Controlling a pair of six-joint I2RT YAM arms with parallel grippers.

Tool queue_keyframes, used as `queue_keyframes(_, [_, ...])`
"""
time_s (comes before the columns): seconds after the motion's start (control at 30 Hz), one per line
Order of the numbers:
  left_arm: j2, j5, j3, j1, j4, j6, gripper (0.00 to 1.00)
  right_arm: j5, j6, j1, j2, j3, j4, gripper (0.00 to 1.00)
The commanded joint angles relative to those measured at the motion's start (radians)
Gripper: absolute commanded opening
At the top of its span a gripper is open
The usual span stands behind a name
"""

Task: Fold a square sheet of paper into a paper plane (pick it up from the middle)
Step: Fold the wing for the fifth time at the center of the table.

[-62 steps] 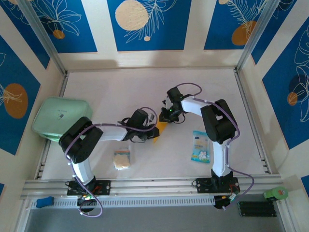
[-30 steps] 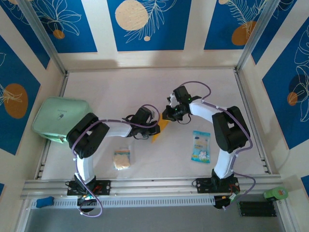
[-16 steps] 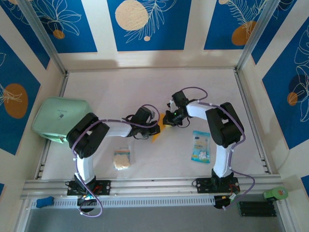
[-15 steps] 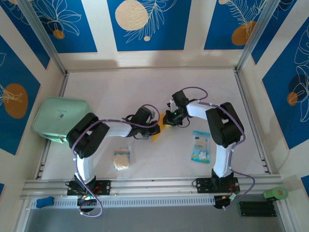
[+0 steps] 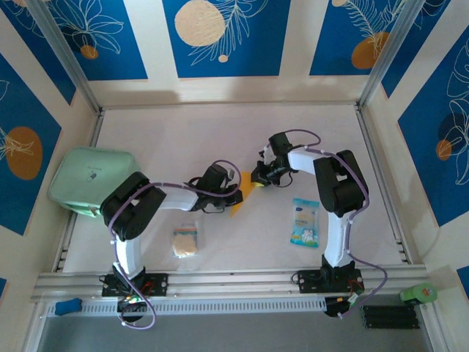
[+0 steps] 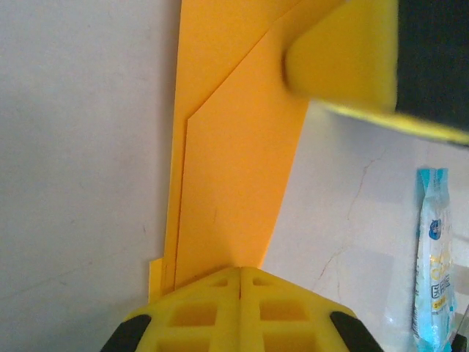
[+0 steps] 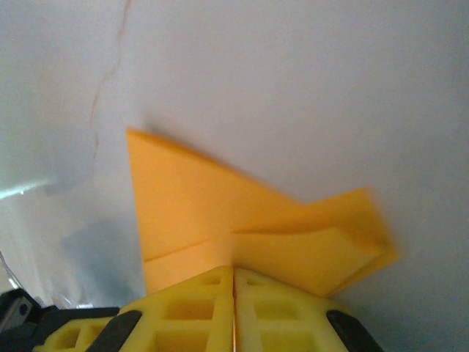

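Because the paper is thin and very light, it will likely bend, slide and crumple easily, so it needs a soft touch. It looks flat and limp, not stiff, and a hard pull could tear it or spoil a crease. A good place to take hold is probably the long folded edge, where the layers are thicker, while the other tip pins it down.

The paper is plain orange-yellow. It is folded into a long, slim shape with a slanted flap on top. In the right wrist view, one end seems to have a small part folded over. It looks only part way to a plane. It lies flat on the white table, near the middle.

The left gripper sits at the paper's 9 o'clock side. Its jaws are clenched together, with the tips on the paper's edge. The right gripper is at the paper's 1 o'clock end, and its jaws are also squeezed together on the paper. Whether either one pinches a layer cannot be told. A blue and white packet lies at 4 o'clock from the paper, well apart.
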Motion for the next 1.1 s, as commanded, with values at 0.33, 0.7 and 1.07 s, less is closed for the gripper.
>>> queue_keyframes(0.33, [0.069, -0.017, -0.011, 0.005, -0.229, 0.013, 0.0, 0.085, -0.014, -0.109, -0.125, 0.017, 0.06, 0.07])
queue_keyframes(0.7, [0.061, 0.0, 0.018, 0.004, -0.241, 0.019, 0.0, 0.028, 0.055, 0.058, -0.215, -0.129, 0.116, 0.07])
queue_keyframes(1.07, [0.044, 0.007, 0.018, 0.004, -0.236, 0.018, 0.0, 0.029, 0.071, 0.098, -0.06, -0.091, 0.111, 0.07])
